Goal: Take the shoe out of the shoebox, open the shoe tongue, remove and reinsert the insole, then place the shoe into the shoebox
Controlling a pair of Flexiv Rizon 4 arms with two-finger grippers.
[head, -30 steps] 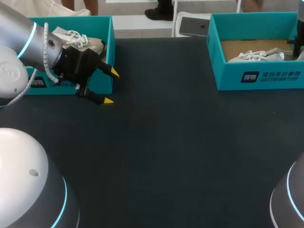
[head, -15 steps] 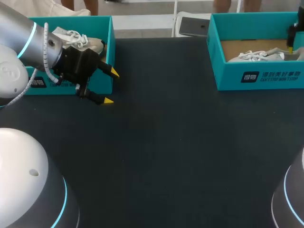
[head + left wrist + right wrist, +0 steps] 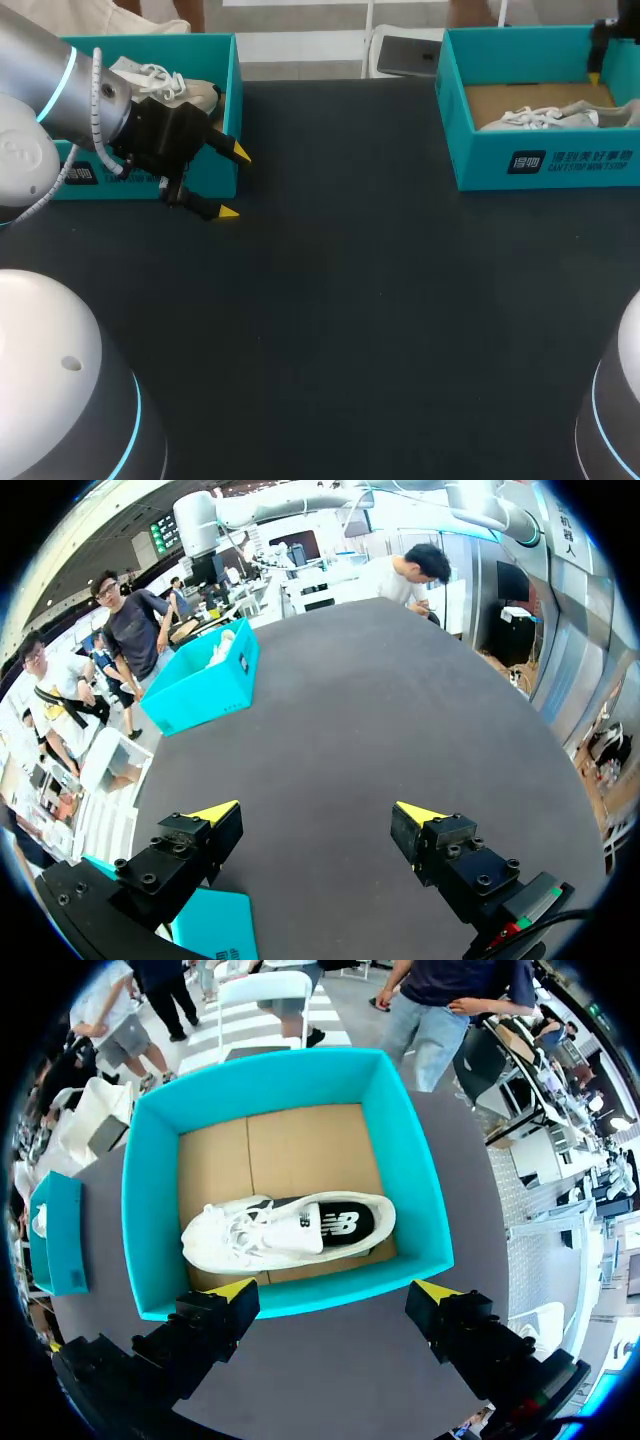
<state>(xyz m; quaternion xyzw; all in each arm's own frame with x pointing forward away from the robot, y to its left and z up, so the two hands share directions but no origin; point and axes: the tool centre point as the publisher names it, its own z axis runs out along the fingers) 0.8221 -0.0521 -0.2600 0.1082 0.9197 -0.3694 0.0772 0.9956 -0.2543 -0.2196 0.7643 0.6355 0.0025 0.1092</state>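
My right gripper (image 3: 335,1287) is spread wide over the shoebox (image 3: 148,1190); the white shoe (image 3: 285,1228) lies inside. My left gripper (image 3: 234,182) is spread too, and its arm (image 3: 60,95) hides part of another box (image 3: 232,100).

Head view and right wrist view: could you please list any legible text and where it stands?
Right shoebox, front wall: white logo and lettering, too small to read.
Left shoebox, front wall: white mark, partly hidden, unreadable.
White shoe, insole: white emblem, no legible words.
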